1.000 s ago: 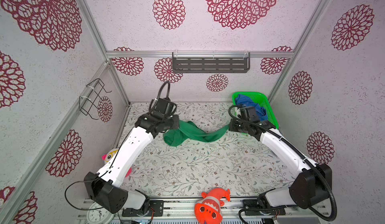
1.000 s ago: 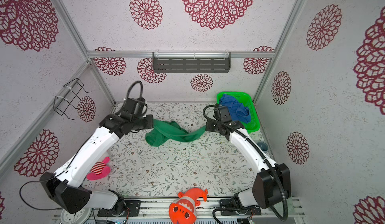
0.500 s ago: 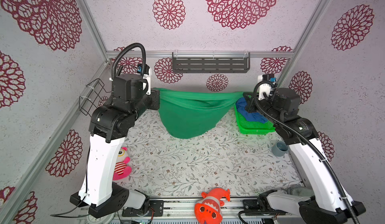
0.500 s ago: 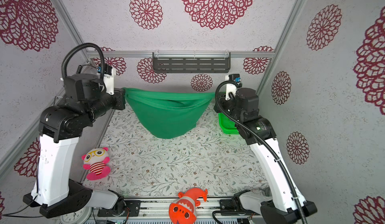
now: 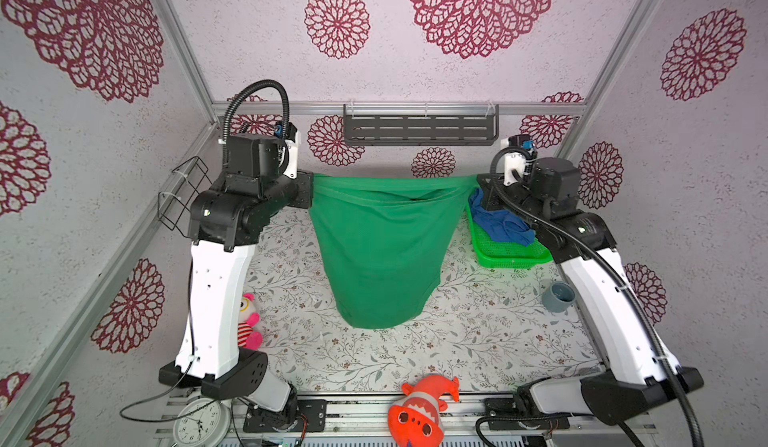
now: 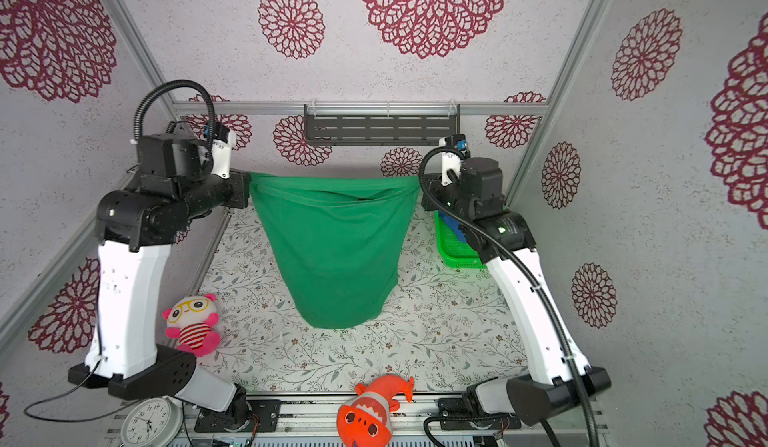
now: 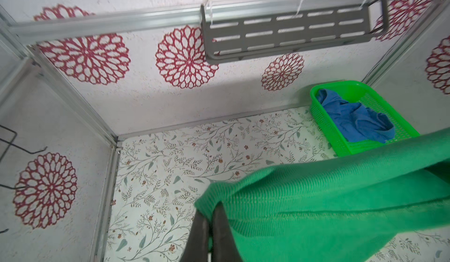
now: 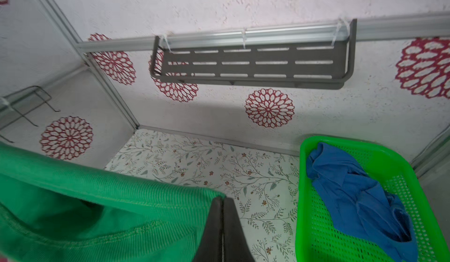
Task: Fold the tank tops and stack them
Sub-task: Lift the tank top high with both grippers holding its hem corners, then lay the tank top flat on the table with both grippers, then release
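Floral-print desk (image 5: 374,361), white walls (image 5: 519,75) with red flower prints, grey slotted shelf (image 5: 419,127) on the far wall. Both my arms are raised over the far half of the desk.

My left hand (image 7: 211,210) is pressed together, pinching one upper corner of the green tank top (image 5: 382,249). The cloth bunches over its tip in the left wrist view. My right hand (image 8: 222,202) is pressed together too, pinching the opposite upper corner of the same top.

The green tank top hangs stretched between the two hands in both top views. Its upper edge is pulled nearly straight from left to right, and the body drops down and narrows toward a rounded lower end over the middle of the desk. Can't tell if that lower end touches the desk.

The blue tank top (image 5: 498,224) lies crumpled in the bright green mesh basket (image 5: 511,258) at the far right corner of the desk, just beside my right hand and apart from the green one.

Other stuff:
- Black wire rack (image 5: 183,197) on the left wall.
- Pink doll (image 6: 193,320) near left, by my left arm's base.
- Orange fish toy (image 5: 419,411) at the near edge, middle.
- Clock (image 5: 199,422) near left, off the desk cover.
- Grey cup (image 5: 559,297) on the right, close to my right arm.
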